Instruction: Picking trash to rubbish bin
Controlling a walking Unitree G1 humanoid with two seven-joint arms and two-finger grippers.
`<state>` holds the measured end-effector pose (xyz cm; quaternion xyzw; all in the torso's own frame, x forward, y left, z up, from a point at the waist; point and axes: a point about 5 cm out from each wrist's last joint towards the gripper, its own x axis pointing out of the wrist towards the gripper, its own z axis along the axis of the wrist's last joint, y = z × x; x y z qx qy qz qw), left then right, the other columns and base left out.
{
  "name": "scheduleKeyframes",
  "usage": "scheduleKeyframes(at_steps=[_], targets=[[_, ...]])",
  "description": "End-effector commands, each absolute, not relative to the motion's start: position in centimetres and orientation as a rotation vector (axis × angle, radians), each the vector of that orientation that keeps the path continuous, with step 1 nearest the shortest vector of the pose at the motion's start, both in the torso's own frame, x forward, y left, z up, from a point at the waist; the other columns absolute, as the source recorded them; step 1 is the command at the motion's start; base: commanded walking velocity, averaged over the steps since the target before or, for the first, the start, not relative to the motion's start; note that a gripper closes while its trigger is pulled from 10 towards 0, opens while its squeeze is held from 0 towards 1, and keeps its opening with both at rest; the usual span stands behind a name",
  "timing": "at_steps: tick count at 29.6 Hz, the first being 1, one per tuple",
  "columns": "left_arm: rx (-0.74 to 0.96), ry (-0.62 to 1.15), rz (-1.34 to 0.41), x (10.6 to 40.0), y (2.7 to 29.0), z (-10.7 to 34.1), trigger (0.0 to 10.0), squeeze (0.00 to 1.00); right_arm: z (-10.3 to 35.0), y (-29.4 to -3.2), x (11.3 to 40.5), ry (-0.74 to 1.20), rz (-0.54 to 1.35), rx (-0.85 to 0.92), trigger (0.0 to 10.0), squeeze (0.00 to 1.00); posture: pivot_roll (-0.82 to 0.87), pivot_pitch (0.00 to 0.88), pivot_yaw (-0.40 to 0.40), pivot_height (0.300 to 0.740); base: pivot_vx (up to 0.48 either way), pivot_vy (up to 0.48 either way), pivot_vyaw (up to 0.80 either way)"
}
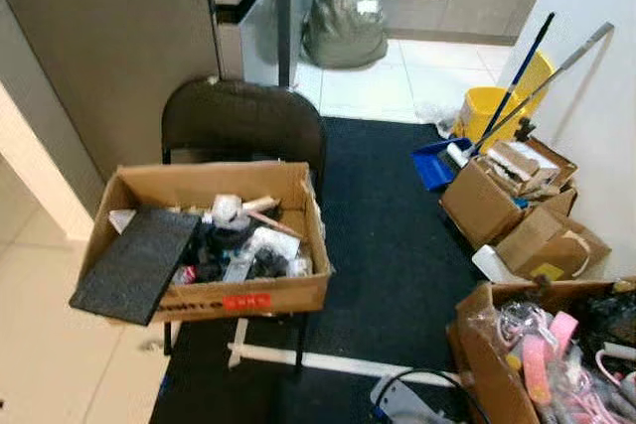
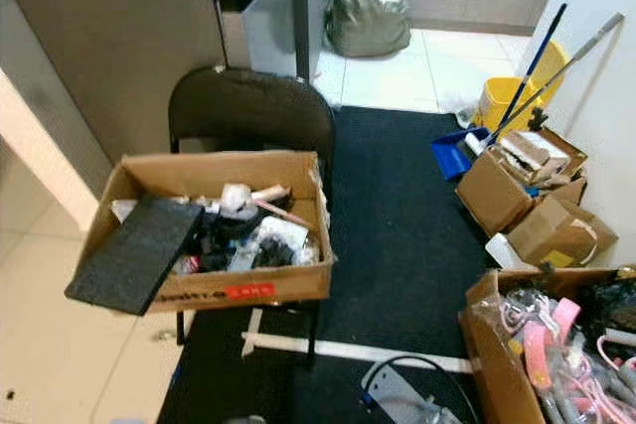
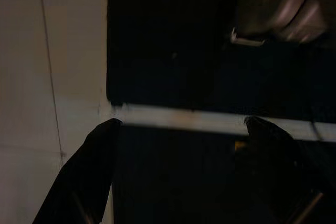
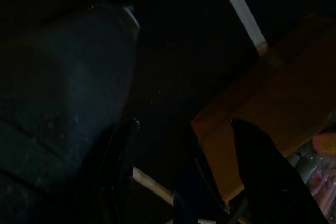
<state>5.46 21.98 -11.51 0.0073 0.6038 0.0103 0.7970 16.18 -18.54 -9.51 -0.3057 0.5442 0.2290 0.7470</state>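
Observation:
An open cardboard box rests on the seat of a black folding chair. Mixed trash of wrappers, bottles and dark scraps lies inside it, and a dark flat panel hangs out over its left side. A full grey-green rubbish bag sits far back on the tiles. My left gripper hangs open above the dark mat and a white strip. In the very dark right wrist view my right gripper is open, with a cardboard box edge below it.
A dark mat covers the floor with a white strip across it. Right of it stand two small cardboard boxes, a yellow bucket with mops, a blue dustpan, and a nearer box holding pink items. A grey cabinet rises behind the chair.

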Motion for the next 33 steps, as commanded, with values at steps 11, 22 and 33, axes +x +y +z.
scheduleKeyframes(at_steps=[11,22,33], targets=[[0.14,1.435,-0.063,3.6,19.7,-12.4,10.0,0.0,-9.7,-19.1,15.6,1.244,0.496,-0.62,10.0,0.0,0.1,0.06,-0.017,0.74,0.0,0.0,0.0],[0.193,1.421,-0.083,5.5,19.6,-12.2,10.0,0.0,-9.8,-19.3,15.0,1.249,0.518,-0.639,10.0,0.0,0.1,0.054,-0.026,0.74,0.0,0.0,0.0],[0.212,1.509,-0.074,2.2,20.6,-12.4,10.0,0.0,-9.9,-19.4,14.6,1.275,0.541,-0.648,10.0,0.0,0.11,0.063,-0.029,0.74,0.0,0.0,0.0]])
